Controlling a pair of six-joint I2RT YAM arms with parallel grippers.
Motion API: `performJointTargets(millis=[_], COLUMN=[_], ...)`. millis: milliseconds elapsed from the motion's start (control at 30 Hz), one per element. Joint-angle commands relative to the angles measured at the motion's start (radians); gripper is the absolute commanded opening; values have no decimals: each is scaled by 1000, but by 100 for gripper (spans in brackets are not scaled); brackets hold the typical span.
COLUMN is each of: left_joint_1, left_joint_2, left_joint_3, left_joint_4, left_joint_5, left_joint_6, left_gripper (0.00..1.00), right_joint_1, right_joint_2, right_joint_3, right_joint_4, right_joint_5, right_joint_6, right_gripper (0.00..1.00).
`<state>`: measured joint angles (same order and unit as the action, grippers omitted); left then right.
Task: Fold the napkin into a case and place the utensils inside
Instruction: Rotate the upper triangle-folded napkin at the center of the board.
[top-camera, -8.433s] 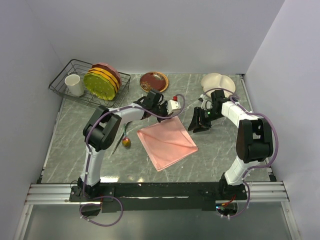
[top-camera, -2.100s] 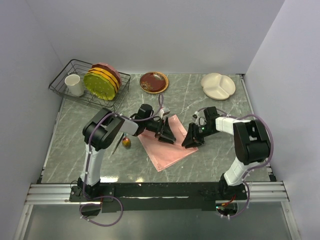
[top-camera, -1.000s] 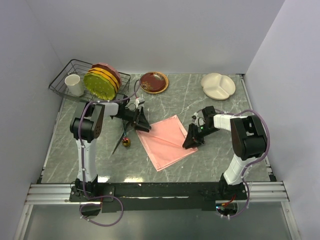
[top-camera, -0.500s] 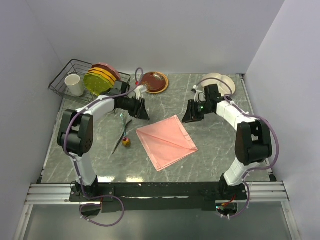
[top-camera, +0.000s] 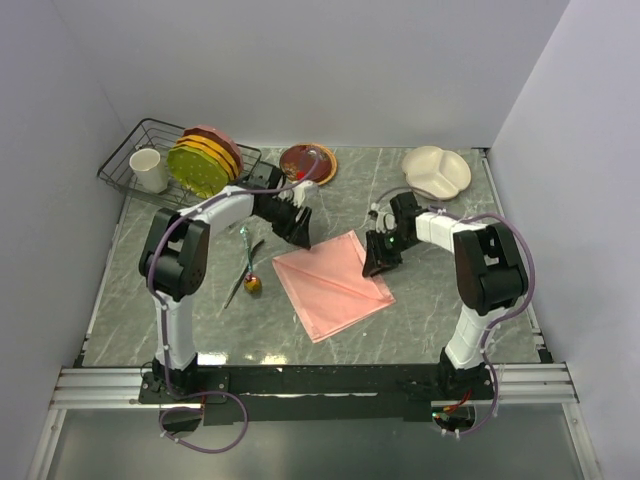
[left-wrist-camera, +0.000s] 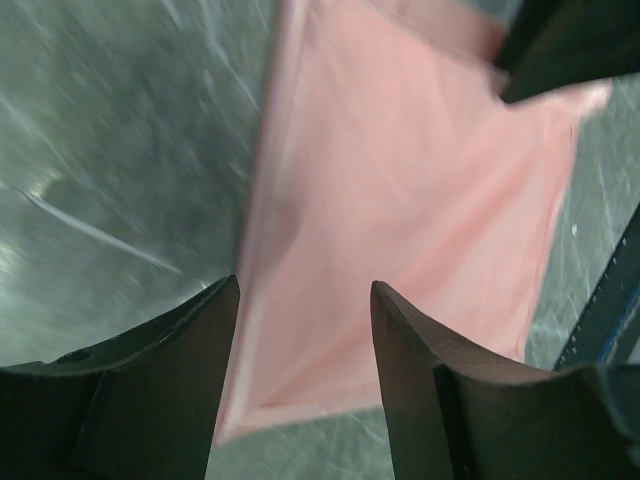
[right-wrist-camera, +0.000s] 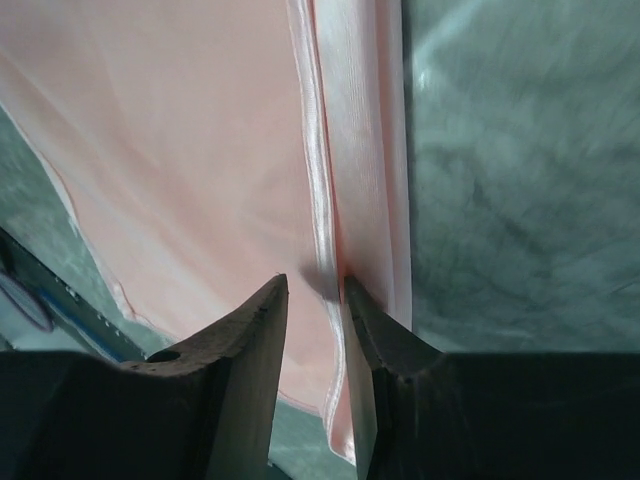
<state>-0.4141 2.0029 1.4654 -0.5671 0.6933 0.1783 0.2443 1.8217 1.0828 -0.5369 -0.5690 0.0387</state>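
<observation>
The salmon-pink napkin (top-camera: 330, 285) lies flat on the marble table as a folded square. My left gripper (top-camera: 302, 238) hovers open over its upper-left edge. In the left wrist view the cloth (left-wrist-camera: 400, 200) and one of its corners fill the gap between the wide fingers of the left gripper (left-wrist-camera: 305, 290). My right gripper (top-camera: 372, 265) is down on the upper-right edge. Its jaws (right-wrist-camera: 315, 285) stand narrowly open astride the shiny hem of the top layer (right-wrist-camera: 180, 150). The utensils (top-camera: 247, 268) lie left of the napkin, a gold head at their near end.
A wire rack (top-camera: 125, 150) at the back left holds stacked plates (top-camera: 205, 160) and a white cup (top-camera: 148, 170). A brown plate (top-camera: 308, 163) and a cream divided plate (top-camera: 437, 172) sit along the back. The right gripper's dark body (left-wrist-camera: 560, 50) shows in the left wrist view.
Both grippers came back in over the napkin: the left one moved right and nearer to its upper-left edge, the right one down and left onto its upper-right edge. The napkin has not shifted.
</observation>
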Motion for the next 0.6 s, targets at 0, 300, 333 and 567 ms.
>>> performJointTargets(millis=[0,300,333,567], left_joint_1=[-2,-67,-72,-107], left_joint_2=[89,267,270,287], left_joint_3=[153,323,323,297], left_joint_4=[-11,-56,-56,-71], left_joint_5=[41,161,176,184], left_joint_6=[47,75,78,115], left_gripper=[61,59,59,55], right_joint_1=[21,59,58,-59], right_joint_2=[-50,-130,-143,-260], right_joint_3=[-75,-198,-211,-181], right_joint_4=[6,18,18,-80], right_joint_5=[-22,-156,-173,-195], right_joint_6=[22,125,128,83], right_gripper=[36,38,38,49])
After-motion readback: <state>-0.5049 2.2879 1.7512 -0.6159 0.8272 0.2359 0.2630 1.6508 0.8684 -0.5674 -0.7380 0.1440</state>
